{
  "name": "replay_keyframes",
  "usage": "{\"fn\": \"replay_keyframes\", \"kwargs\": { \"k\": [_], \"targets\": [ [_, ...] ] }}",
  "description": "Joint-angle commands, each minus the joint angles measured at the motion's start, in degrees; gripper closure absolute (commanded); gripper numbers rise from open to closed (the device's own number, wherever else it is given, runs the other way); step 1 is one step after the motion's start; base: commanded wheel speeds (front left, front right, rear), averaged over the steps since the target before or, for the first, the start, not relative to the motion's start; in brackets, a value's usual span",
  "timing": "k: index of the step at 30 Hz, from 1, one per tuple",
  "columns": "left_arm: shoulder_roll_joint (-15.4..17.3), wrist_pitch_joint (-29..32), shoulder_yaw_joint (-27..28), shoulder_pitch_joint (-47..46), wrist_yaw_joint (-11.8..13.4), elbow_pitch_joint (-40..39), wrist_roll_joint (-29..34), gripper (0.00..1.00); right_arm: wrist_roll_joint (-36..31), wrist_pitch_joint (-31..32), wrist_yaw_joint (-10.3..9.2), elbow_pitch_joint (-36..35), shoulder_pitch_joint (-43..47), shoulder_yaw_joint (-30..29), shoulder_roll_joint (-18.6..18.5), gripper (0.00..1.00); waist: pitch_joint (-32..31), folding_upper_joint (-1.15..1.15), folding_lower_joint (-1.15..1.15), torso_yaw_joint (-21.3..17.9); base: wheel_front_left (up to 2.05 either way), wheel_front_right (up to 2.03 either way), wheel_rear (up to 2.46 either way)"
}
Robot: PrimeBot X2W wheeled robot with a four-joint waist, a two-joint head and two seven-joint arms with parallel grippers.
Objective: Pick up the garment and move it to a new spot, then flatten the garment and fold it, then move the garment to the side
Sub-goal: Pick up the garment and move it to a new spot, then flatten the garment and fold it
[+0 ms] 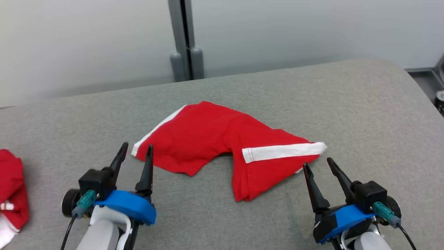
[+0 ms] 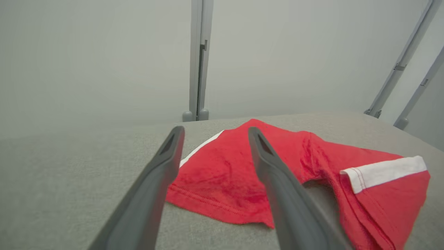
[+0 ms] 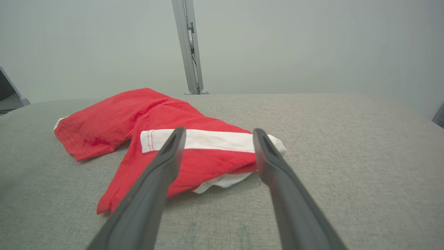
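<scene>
Reading from the far left: a bunched red-and-white cloth (image 1: 12, 187) at the edge of the grey counter (image 1: 364, 114), well apart from the work and probably no part of this step; next, the left end effector (image 1: 137, 146), spread wide and gripping nothing, tips just beside the white-trimmed near-left corner of the garment (image 1: 201, 139); seen from the left wrist, that hem sits just ahead of and between the two fingers, flat on the counter; then the garment itself, red shorts with white side stripes, resting mid-counter in a bent shape, long axis running left to right, one leg toward each arm; right leg doubled over, with a white edge poking out underneath, so not yet flat; last, the right end effector (image 1: 317, 162), equally wide and holding nothing, tips just short of the white-striped right end; seen from the right wrist, that stripe spans the gap between the fingers; neither arm clearly nearer; judging by this, calls for a short forward reach by both, one end each, then a pull apart along the long axis to flatten.
</scene>
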Motion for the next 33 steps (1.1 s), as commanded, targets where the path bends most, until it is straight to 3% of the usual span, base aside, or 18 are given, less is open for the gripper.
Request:
{"fn": "replay_keyframes", "kwargs": {
  "k": [1, 11, 17, 26, 33],
  "targets": [
    [-0.28, -0.27, 1.44, 1.65, 0.19, -0.24, 1.03, 0.00, -0.48, -0.07, 0.00, 0.29, 0.46, -0.46, -0.23, 0.00, -0.45, 0.00, 0.00, 0.80, 0.00, 0.00, 0.00],
    [-3.56, -0.28, 14.25, 10.08, 0.59, -1.84, 5.19, 0.00, -0.40, -0.07, 0.00, 1.59, 1.98, -2.46, -0.21, 0.00, -3.14, 0.00, 0.00, 4.70, 0.00, 0.00, 0.00],
    [-5.42, -0.27, 18.47, 13.79, -0.26, -2.92, 7.87, 0.00, 0.08, -0.07, 0.00, 2.06, 2.55, -2.30, -0.21, 0.00, -3.62, 0.00, 0.00, 5.28, 0.00, 0.00, 0.00],
    [-6.94, -0.27, 19.77, 13.62, -1.28, -3.10, 10.44, 0.00, -0.04, -0.07, 0.00, 2.12, 1.87, -1.92, -0.21, 0.00, -3.56, 0.00, 0.00, 4.59, 0.00, 0.00, 0.00],
    [-7.50, -0.27, 16.01, 12.51, -1.56, -3.94, 10.58, 0.00, 0.11, -0.07, 0.00, 1.47, 1.86, -1.64, -0.21, 0.00, -2.43, 0.00, 0.00, 3.32, 0.00, 0.00, 0.00]
  ]
}}
